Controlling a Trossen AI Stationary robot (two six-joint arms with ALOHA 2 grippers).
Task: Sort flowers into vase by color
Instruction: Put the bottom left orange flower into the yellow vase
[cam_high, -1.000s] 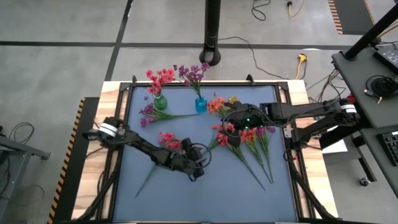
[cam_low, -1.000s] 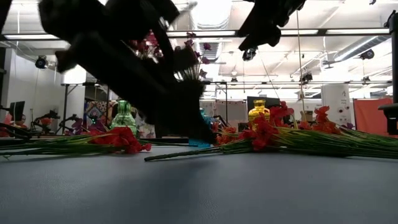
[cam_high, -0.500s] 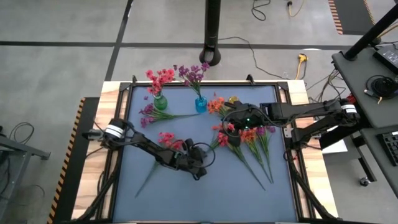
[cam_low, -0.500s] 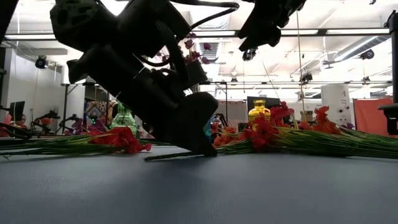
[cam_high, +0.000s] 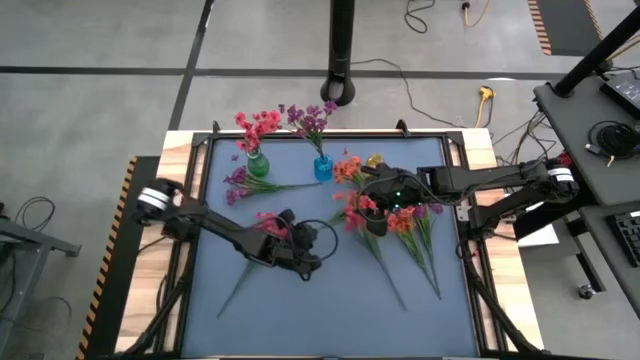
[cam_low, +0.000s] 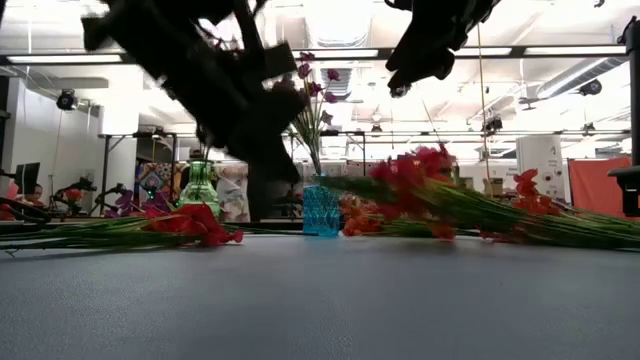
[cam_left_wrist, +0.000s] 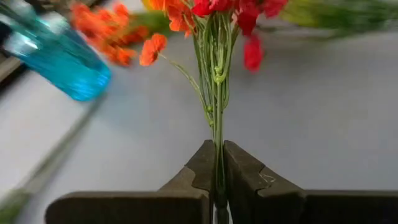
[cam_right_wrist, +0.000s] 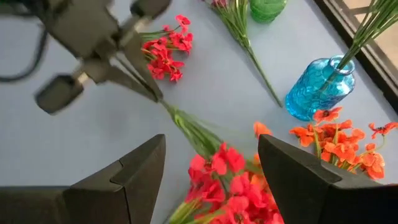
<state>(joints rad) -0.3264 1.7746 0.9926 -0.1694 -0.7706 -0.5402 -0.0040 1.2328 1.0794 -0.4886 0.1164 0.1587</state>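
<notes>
My left gripper (cam_high: 320, 238) is shut on a red flower (cam_left_wrist: 211, 12) and holds it above the middle of the table; in the low view this flower (cam_low: 405, 168) floats about level. A green vase (cam_high: 257, 163) holds pink-red flowers, and a blue vase (cam_high: 322, 167) holds purple ones. An orange-red sprig (cam_high: 348, 168) lies beside the blue vase. My right gripper (cam_right_wrist: 211, 149) hangs open above a heap of flowers (cam_high: 412, 225) right of centre and touches none of them. My left gripper pinches the red flower's thin green stem (cam_left_wrist: 218, 177) between its two fingers (cam_right_wrist: 149, 87), near the stem's bare end. The fingers slant down from the table's left and run in line with the stem. The flower is lifted clear of the table, blossoms pointing away from the gripper.
A purple sprig (cam_high: 240, 183) and a pink-red sprig (cam_high: 268, 222) lie flat on the left half of the mat. One long stem (cam_high: 390, 275) reaches toward the near edge. The near part of the blue mat (cam_high: 330, 320) is bare. A dark pole (cam_high: 343, 50) stands beyond the far edge.
My left gripper has shut on the red flower's stem end down on the table, then risen and drawn back slightly toward the left. The flower has come up off the mat and now hangs clear, about level.
</notes>
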